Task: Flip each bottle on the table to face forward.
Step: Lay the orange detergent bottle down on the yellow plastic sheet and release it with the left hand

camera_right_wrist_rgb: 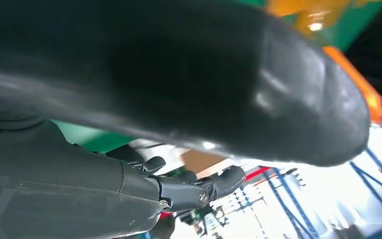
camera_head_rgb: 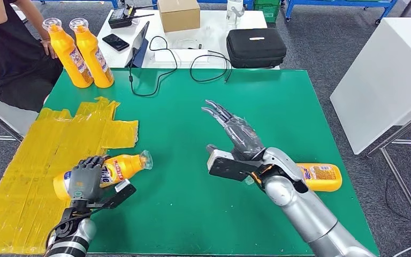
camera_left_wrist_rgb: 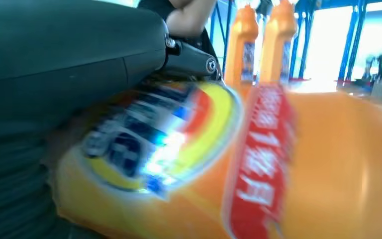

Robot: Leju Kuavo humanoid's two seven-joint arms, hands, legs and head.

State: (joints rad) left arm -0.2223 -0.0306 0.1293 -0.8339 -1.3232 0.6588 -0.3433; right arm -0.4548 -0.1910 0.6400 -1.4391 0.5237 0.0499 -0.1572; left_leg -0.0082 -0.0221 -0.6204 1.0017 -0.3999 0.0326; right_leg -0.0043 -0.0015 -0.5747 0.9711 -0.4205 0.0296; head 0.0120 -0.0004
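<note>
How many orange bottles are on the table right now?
4. Two upright bottles at the far left edge, one lying bottle under the left robot hand, one lying bottle behind the right forearm.

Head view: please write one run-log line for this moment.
left hand open over lying bottle | right hand open | second bottle lying

Two upright bottles [camera_head_rgb: 83,51] far left, lying bottle [camera_head_rgb: 112,170] near left, another bottle [camera_head_rgb: 321,176] near right

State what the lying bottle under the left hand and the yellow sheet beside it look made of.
Bottle: probably glossy orange plastic with a printed label and clear cap; highlights show.
Yellow sheet: seemingly thin translucent film or tape strips; wrinkled, shiny, overlapping edges.
</note>
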